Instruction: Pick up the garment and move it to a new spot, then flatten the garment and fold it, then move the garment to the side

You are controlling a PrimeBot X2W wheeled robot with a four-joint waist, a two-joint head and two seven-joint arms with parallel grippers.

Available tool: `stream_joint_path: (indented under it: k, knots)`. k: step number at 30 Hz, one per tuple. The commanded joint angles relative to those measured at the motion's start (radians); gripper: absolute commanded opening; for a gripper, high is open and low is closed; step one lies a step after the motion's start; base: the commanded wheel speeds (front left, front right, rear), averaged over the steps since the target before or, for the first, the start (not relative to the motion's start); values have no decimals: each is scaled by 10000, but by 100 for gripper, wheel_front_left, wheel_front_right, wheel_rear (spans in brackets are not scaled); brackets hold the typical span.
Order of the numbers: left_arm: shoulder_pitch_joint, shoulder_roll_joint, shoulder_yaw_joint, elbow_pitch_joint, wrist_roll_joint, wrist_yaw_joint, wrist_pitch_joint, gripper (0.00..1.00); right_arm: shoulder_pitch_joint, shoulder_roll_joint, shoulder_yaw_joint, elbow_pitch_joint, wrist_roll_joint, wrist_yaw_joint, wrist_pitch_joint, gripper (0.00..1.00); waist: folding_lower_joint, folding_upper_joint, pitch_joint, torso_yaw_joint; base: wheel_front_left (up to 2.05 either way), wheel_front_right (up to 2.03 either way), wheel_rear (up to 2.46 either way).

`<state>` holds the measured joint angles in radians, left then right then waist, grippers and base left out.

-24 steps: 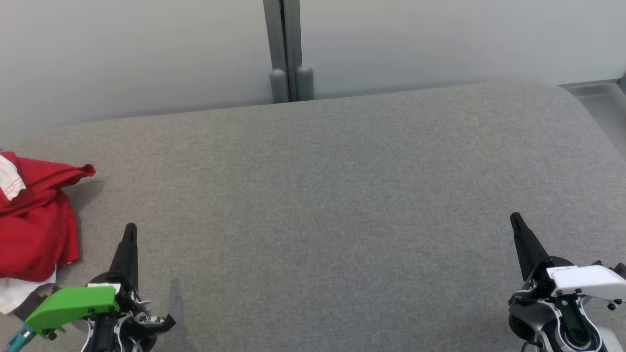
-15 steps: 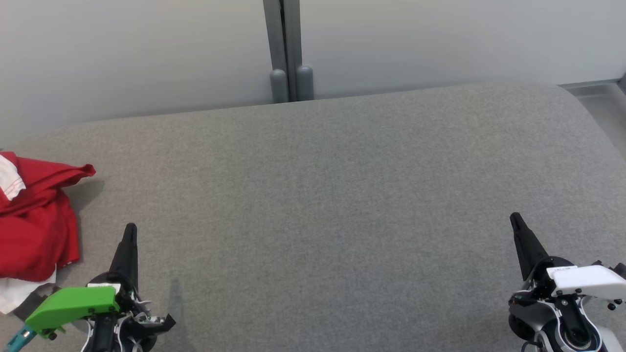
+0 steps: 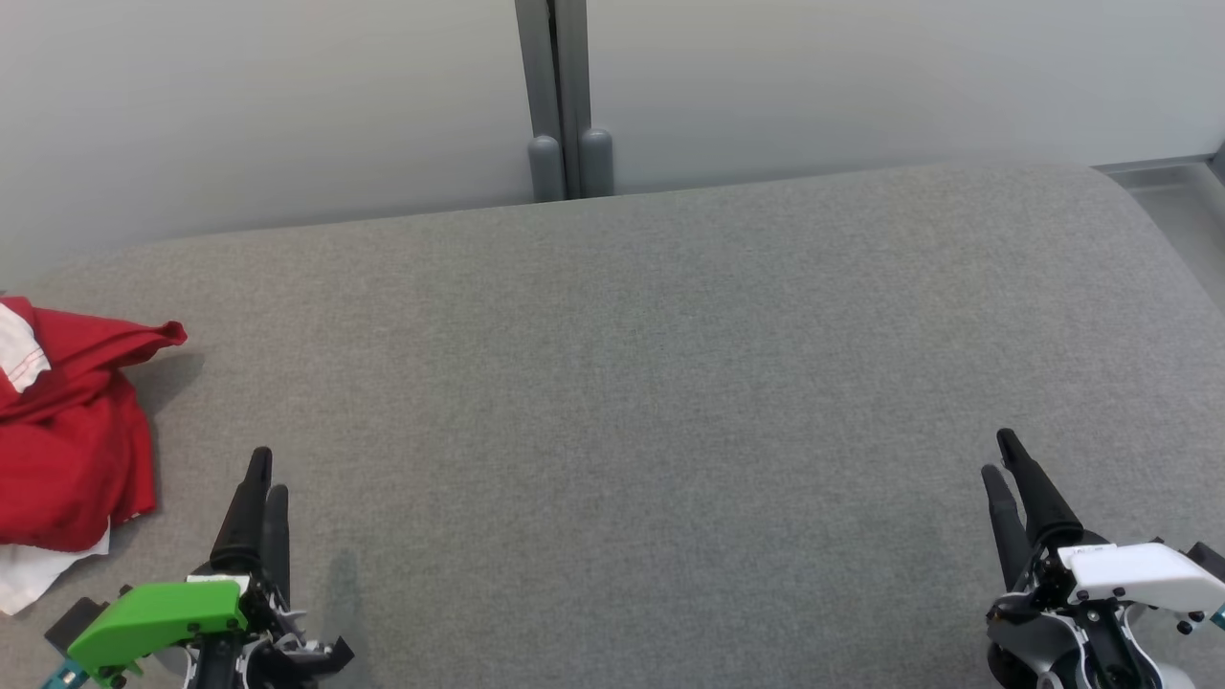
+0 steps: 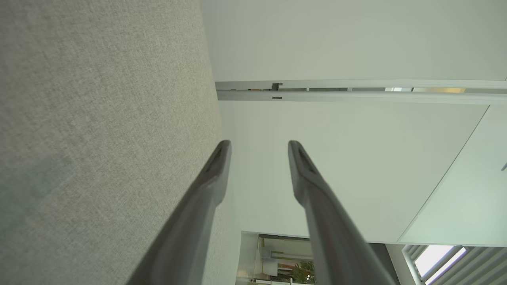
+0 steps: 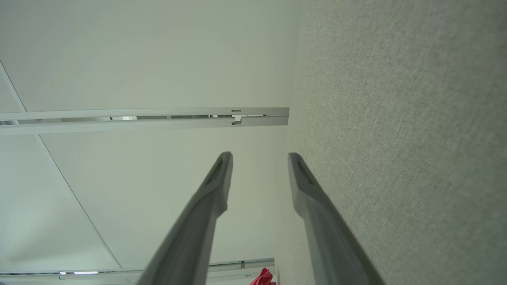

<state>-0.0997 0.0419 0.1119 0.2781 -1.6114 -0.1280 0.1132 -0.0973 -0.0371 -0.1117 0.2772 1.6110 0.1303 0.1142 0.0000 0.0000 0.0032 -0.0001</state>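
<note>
The left pincer (image 3: 269, 474) has its two dark fingers parted with nothing between them; the left wrist view shows a clear gap at the tips. The right pincer (image 3: 996, 454) is parted the same way and is also empty. Both point forward over the grey fabric surface (image 3: 622, 383). The crumpled red garment (image 3: 67, 431), with white trim, lies on that surface near the left pincer, to its left and slightly ahead of it, well apart from the right pincer. Beyond both stands a pale wall (image 3: 287, 115) with a grey post (image 3: 560, 96).
</note>
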Motion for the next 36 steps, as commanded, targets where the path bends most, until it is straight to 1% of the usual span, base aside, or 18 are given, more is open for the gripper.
stream_joint_path:
  k: [1, 4, 8, 11, 24, 32, 36]
  knots:
    - [-43, 22, -10, -16, 52, -1, -64, 100, -44, -24, 25, -76, -62, 2, -61, 100, 0, 0, 5, 1, 0, 0, 0]
    - [-77, 92, -106, 71, 306, -2, -223, 100, -63, -76, 108, -111, -251, 2, -219, 100, 0, 0, 8, 10, 0, 0, 0]
    - [-143, 184, -156, 160, 1032, -4, -423, 100, -110, -223, 244, -92, -817, 2, -425, 100, 0, 0, 15, 30, 0, 0, 0]
    - [-170, 216, -215, 186, 1706, -5, -572, 100, -156, -305, 304, -90, -1498, 2, -574, 100, 0, 0, 19, 46, 0, 0, 0]
    - [-197, 300, -471, 262, 4683, 2, -1133, 100, -232, -244, 280, -203, -4078, 3, -1138, 100, 0, 0, 16, 110, 0, 0, 0]
    - [-215, 398, -760, 303, 6277, 154, -1456, 100, -300, -187, 355, -228, -5644, 3, -1460, 100, 0, 0, 10, 162, 0, 0, 0]
    - [-131, 361, -814, 350, 6844, 289, -1598, 100, -292, -151, 452, -243, -6421, 3, -1606, 100, 0, 0, 13, 168, 0, 0, 0]
